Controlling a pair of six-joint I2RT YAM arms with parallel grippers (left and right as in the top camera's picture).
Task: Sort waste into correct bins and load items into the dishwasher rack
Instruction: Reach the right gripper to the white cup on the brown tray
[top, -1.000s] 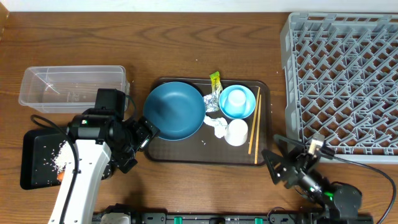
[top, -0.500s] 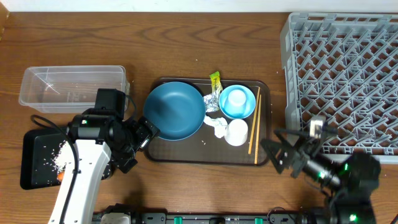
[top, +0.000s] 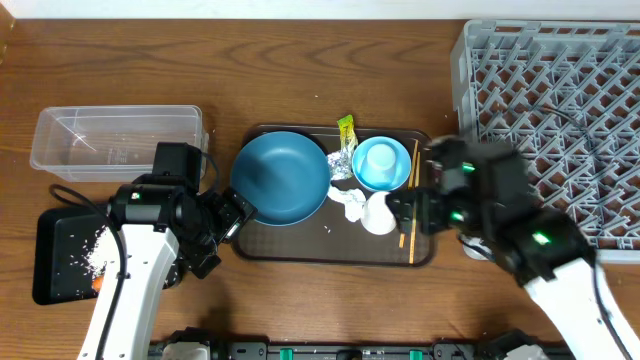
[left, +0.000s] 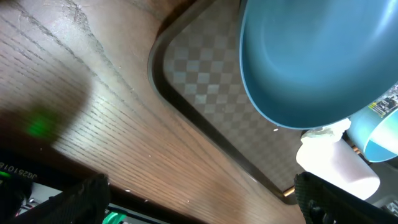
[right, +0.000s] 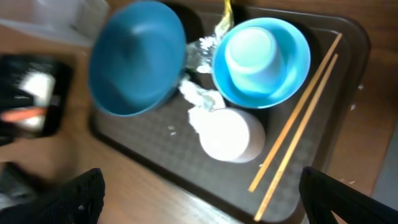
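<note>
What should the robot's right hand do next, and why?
Probably lower a little toward the white cup. The right gripper hangs open above the brown tray, holding nothing. That cup sits closest to the gap between its fingers, with the chopsticks just off to one side.

dark-blue plate (top: 281, 178) leftmost | light-blue cup (top: 381, 162) right of it | white cup (top: 380, 213) below | chopsticks (top: 408, 205) rightmost | rice (top: 95, 250), carrot (top: 97, 283) in black tray (top: 55, 272)

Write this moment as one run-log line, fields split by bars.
left tool open beside plate | right tool open above tray | rice in black bin | blue cup, white cup, chopsticks on tray
</note>
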